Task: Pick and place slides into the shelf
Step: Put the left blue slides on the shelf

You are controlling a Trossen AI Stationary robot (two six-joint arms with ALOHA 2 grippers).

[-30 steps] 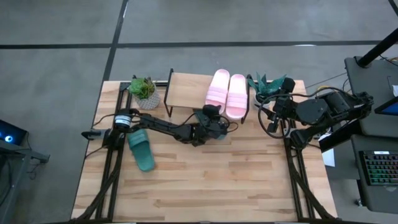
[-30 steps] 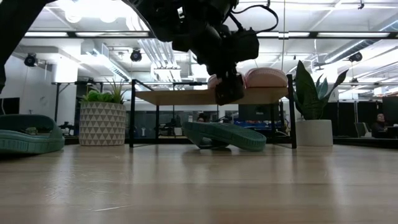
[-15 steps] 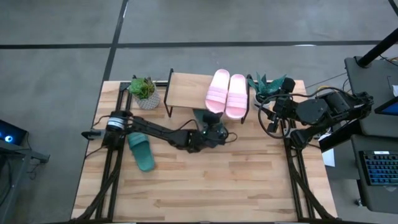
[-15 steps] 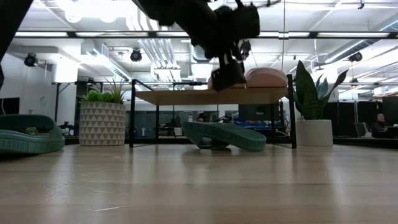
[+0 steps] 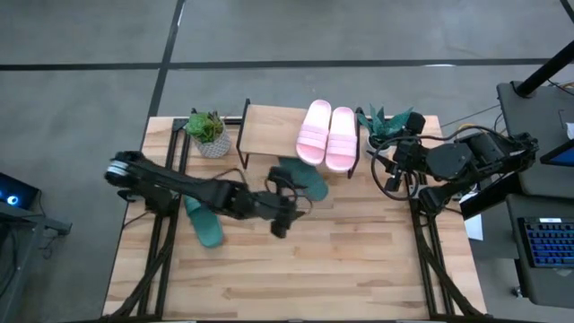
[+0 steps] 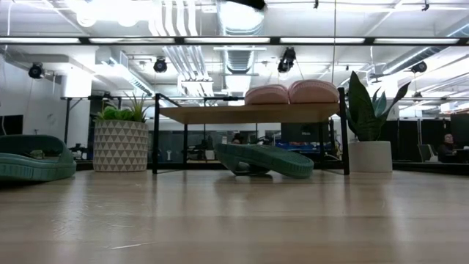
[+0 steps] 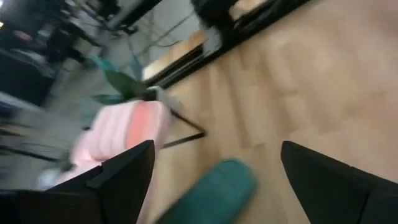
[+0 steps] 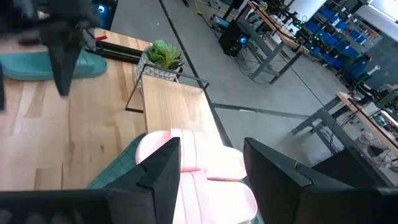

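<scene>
On the shelf top: two pink slides [image 5: 326, 135] lie side by side at the right end of the shelf [image 5: 269, 131].
Under the shelf: one green slide [image 6: 264, 159] lies angled, poking out the near side.
Left of table: second green slide [image 5: 204, 218] lies well apart from the shelf.
Left gripper [image 5: 280, 219]: over mid-table, fingers wide, empty.
Right gripper [image 8: 208, 180]: waits at the table's far right, fingers spread, empty.

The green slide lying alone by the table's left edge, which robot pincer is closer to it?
The left one. The left pincer hovers mid-table, a short way from that green slide. The right pincer waits far across, beside the shelf.
</scene>
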